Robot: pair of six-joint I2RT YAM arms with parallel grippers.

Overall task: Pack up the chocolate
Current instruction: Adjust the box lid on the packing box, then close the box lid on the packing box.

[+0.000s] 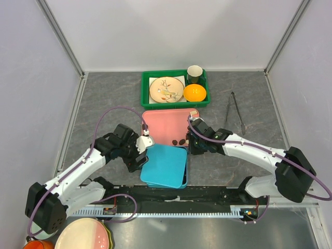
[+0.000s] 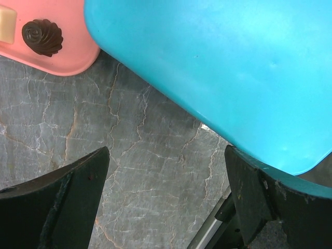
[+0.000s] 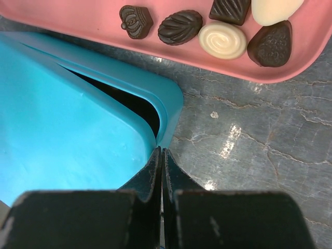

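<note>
The blue box point(image 1: 164, 166) sits in front of the arms. Its lid point(image 3: 62, 140) is slightly askew, and a dark gap shows at one corner. The left gripper point(image 1: 140, 161) is at the box's left edge, fingers point(image 2: 67, 192) spread wide over the grey table point(image 2: 155, 155), holding nothing. The right gripper point(image 3: 162, 155) is at the box's far right corner, fingers pressed together and empty. It may be touching the rim, which is hard to judge. The chocolate point(image 3: 180, 27), dark pieces and cream ones, lies on the pink tray point(image 1: 166, 122) just beyond the box.
</note>
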